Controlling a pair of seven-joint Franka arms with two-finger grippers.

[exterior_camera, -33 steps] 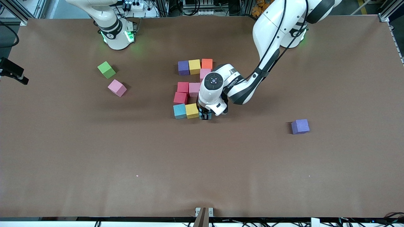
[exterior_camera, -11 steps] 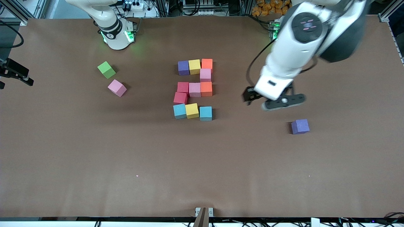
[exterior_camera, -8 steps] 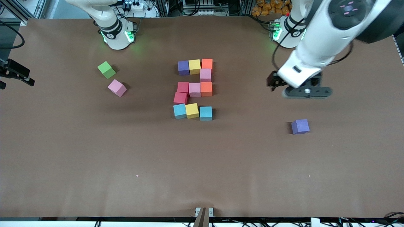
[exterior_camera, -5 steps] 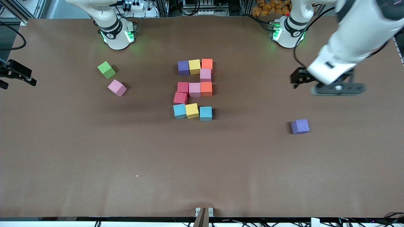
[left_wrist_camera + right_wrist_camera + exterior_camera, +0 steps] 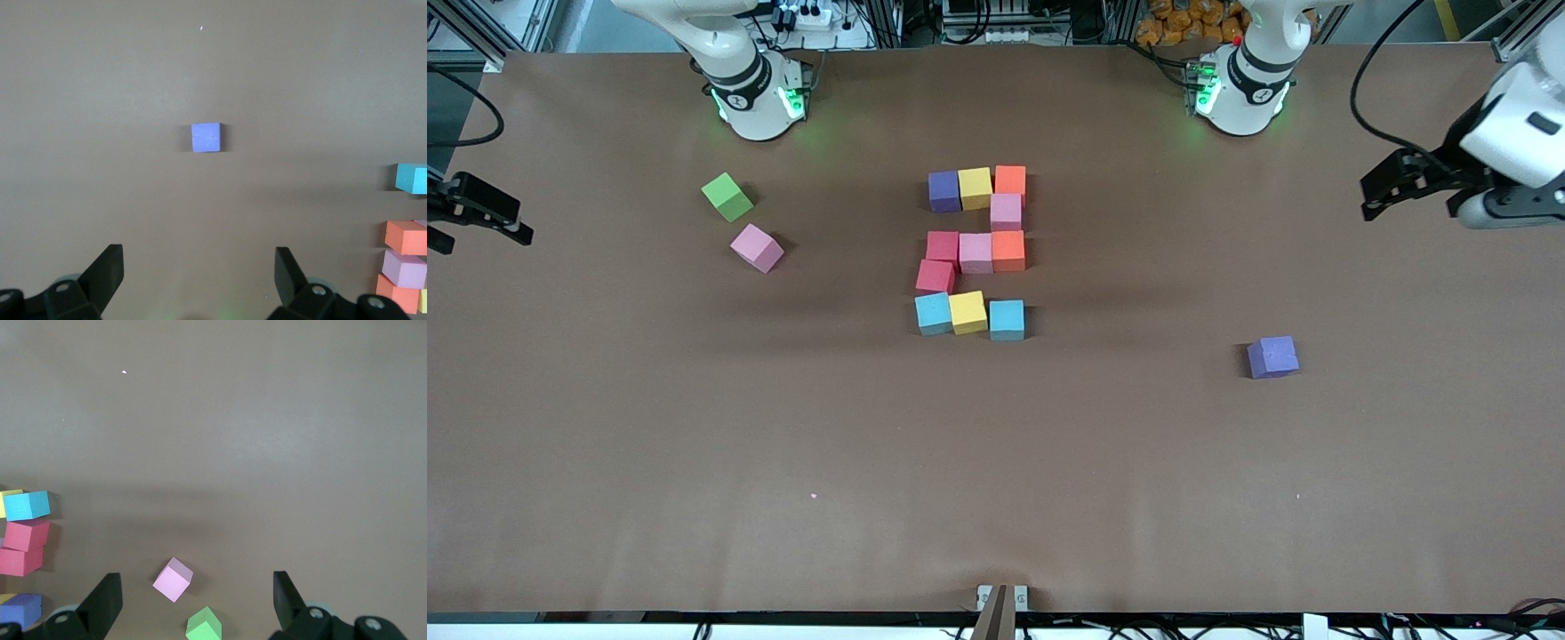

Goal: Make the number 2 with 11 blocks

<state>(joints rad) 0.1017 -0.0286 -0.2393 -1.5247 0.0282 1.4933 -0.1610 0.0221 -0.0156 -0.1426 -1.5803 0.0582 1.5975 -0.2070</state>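
The number 2 [image 5: 974,252] was found laid out mid-tabletop [image 5: 996,462], eleven blocks touching in three bars with single links. A loose purple cube [image 5: 1272,356] (apart from the digit) lay toward the left arm's end. The left pincer [image 5: 1414,182] was held open and empty above that end. The right pincer [image 5: 197,607] was likewise open, empty, over the pink cube [image 5: 757,247] and green cube [image 5: 727,196].

No readable text, label, brand or sign on any surface in view.
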